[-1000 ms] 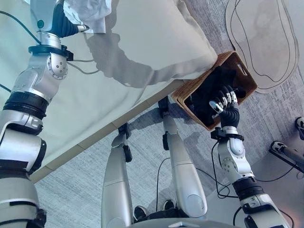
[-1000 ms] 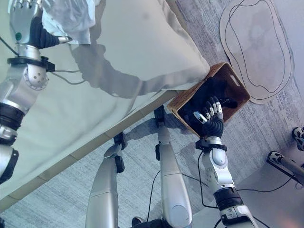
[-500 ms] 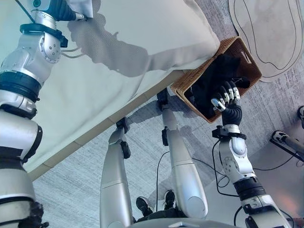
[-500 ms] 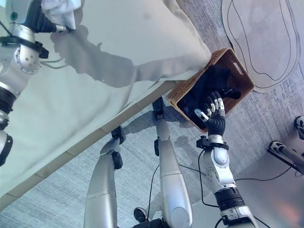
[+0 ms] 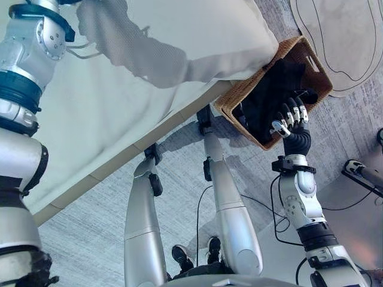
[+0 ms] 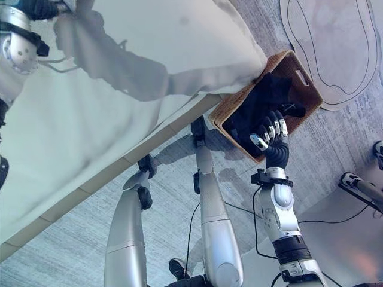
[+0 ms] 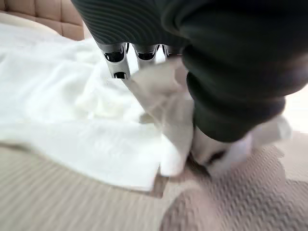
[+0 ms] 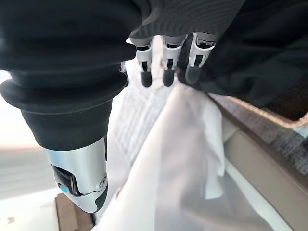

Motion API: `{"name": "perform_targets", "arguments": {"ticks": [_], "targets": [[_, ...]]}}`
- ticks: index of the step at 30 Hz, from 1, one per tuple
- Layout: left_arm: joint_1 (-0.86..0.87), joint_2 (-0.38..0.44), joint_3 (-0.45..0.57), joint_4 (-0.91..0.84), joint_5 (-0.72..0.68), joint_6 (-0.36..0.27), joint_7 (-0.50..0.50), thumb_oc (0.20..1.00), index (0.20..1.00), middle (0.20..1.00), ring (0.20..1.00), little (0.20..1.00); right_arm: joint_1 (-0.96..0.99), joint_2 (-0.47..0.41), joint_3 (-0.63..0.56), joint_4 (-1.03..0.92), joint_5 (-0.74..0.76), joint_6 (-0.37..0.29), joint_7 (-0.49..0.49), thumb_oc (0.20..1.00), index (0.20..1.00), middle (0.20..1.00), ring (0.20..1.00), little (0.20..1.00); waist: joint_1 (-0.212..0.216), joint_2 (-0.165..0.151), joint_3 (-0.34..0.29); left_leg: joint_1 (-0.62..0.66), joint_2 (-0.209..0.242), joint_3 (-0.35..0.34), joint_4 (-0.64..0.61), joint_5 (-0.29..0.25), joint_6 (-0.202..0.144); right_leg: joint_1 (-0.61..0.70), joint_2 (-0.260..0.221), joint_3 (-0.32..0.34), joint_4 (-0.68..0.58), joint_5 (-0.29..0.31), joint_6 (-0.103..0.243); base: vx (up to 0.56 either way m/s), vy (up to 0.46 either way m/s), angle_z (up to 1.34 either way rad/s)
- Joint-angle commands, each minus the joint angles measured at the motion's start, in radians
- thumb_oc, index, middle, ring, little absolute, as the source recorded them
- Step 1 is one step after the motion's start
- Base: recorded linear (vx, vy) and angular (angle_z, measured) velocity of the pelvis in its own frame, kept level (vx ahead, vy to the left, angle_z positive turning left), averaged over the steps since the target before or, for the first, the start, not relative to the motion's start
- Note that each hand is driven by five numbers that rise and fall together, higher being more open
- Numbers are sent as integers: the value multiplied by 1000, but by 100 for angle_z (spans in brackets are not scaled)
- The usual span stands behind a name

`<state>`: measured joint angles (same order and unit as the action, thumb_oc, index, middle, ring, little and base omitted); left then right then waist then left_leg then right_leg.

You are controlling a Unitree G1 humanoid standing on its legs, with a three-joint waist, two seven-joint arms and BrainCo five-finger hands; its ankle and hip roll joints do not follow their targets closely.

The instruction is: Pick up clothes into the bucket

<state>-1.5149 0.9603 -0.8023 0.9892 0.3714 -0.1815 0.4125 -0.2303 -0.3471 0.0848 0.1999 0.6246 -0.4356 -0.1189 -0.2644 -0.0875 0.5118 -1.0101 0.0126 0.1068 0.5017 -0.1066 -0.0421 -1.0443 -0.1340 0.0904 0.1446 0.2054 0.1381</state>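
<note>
Dark clothes (image 5: 272, 95) already fill the woven wicker basket (image 5: 239, 101), the right hand (image 5: 291, 118) relaxed-fingered at its rim, while far across the bed (work remaining) the left hand (image 7: 144, 53) pinches a white cloth (image 7: 82, 120).

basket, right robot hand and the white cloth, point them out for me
basket (image 5: 234, 99): left eye view, on its woven near wall.
right robot hand (image 5: 297, 139): left eye view, on the dark cover on the hand's back.
white cloth (image 7: 72, 120): left wrist view, on the spread part on the bed.
</note>
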Motion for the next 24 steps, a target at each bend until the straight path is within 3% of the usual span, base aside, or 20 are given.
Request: {"name": "perform_targets", "arguments": {"ticks": [1,13,14,16,17,24], "targets": [[61,10,15,57,25,4,-54,200,200,200,200,200,62,-51,-45,-62,31,-46,2,1000,1000,1000,1000,1000,-39,54,-51,4,5,-19,-84,31,26,27,-22,-50,82,-70,49,4,-16,-12],[129,1,58,0,36,-6,-63,200,200,200,200,200,59,-51,-51,-40,27,-41,6,1000,1000,1000,1000,1000,-31,64,-76,39,7,-26,-92,31,20,61,-20,-62,89,-82,41,-3,-4,1],[170,-4,90,-63,38,-10,-63,200,200,200,200,200,57,-50,-55,-36,21,-39,2,1000,1000,1000,1000,1000,-32,59,-74,47,-1,-18,-100,66,24,71,-29,-69,85,-56,34,-56,-29,2],[202,-8,113,-92,35,-16,-66,200,200,200,200,200,56,-52,-52,-30,18,-36,3,1000,1000,1000,1000,1000,-24,67,-83,79,3,-29,-109,37,17,99,-22,-69,88,-85,39,0,0,0],[261,-19,163,-145,23,-26,-68,200,200,200,200,200,53,-51,-57,-20,11,-34,-1,1000,1000,1000,1000,1000,-21,61,-83,95,-5,-21,-119,70,21,115,-31,-76,83,-59,32,0,0,0],[478,-65,324,-351,4,-56,-89,200,200,200,200,200,58,-58,-83,2,-17,-17,-19,1000,1000,1000,1000,1000,10,65,-98,242,-14,-33,-180,74,13,265,-43,-91,47,-65,30,-12,-10,3]]}}
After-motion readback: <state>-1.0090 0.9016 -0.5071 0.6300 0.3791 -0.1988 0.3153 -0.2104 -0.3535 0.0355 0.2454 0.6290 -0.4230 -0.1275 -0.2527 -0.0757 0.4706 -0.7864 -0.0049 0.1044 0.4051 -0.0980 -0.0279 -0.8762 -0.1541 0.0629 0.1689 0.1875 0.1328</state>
